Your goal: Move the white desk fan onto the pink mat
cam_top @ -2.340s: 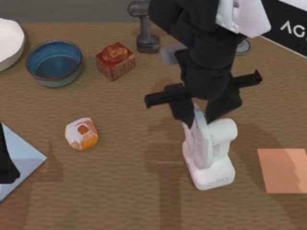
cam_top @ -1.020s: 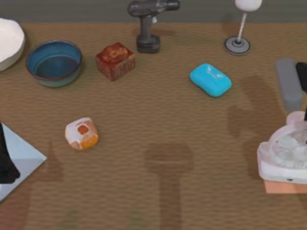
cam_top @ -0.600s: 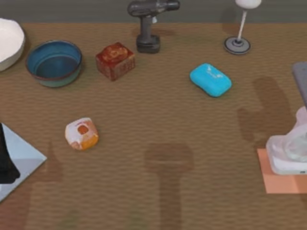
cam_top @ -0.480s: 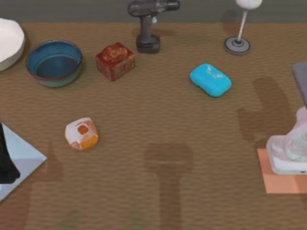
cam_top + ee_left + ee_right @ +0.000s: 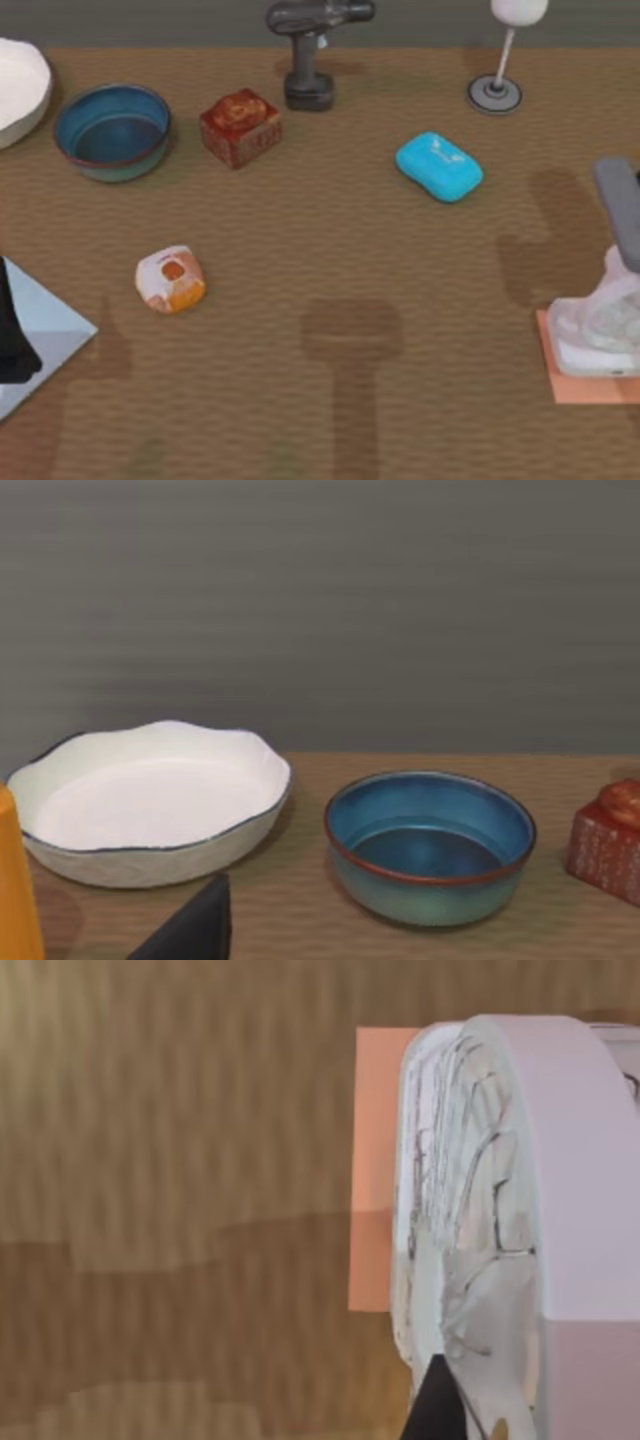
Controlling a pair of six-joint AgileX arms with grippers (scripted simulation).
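At the worktop's right edge, the small white plastic desk fan (image 5: 600,330) is held at the flat salmon-pink square mat (image 5: 590,385). The right pincer (image 5: 437,1405) grips it. Left arm idles at left.

The white desk fan (image 5: 603,335) and pink mat (image 5: 588,385) — both cut off by the top view's right edge.

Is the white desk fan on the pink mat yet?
That can't be settled from these views. In the top view the white desk fan covers the pink mat at the table's right edge; whether its base is fully down cannot be told.
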